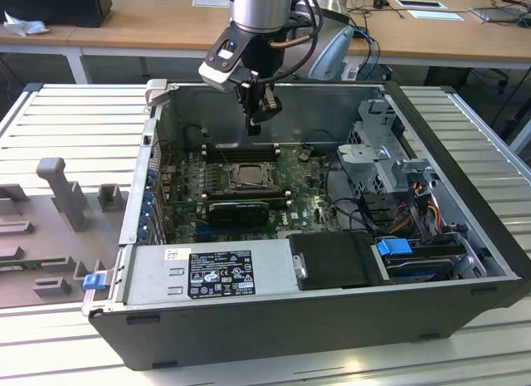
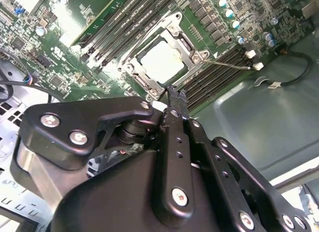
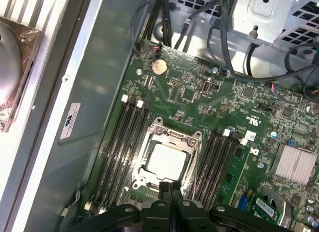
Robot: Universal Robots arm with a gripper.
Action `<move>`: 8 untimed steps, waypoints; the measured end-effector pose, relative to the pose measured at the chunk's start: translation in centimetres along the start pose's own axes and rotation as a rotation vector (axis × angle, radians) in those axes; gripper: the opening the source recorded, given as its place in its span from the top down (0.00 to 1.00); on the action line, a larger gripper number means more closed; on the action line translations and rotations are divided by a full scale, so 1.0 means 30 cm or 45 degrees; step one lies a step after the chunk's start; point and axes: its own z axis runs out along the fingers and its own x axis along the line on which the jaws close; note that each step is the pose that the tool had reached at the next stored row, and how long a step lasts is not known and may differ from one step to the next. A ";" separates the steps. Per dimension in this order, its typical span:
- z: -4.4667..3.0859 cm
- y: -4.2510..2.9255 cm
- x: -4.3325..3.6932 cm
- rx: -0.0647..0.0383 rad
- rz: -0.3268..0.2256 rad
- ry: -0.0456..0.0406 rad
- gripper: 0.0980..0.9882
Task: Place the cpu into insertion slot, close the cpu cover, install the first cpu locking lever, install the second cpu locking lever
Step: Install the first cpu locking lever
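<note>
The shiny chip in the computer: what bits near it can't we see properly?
First wrist view: the gripper covers the edge nearest it of the cpu cover around the cpu.
Second wrist view: the gripper's body hides much of the motherboard behind it.
Exterior view: the insertion slot is too small to tell whether it is locked.

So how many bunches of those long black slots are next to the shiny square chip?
2. One bunch lies along one side of the cpu, the other bunch along the opposite side. The pincer covers some slot ends.
</note>
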 end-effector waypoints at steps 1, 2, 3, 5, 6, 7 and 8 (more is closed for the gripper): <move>0.000 0.000 0.000 0.000 -0.011 0.000 0.99; 0.000 0.000 0.000 0.000 -0.017 0.000 0.99; 0.000 0.000 0.000 0.001 -0.029 0.000 0.99; 0.000 0.000 0.000 0.001 -0.046 0.000 0.99; 0.000 0.000 0.000 0.001 -0.054 0.000 0.99; 0.000 0.000 0.000 0.001 -0.069 0.000 0.99; 0.000 0.000 0.000 0.002 -0.080 0.000 0.99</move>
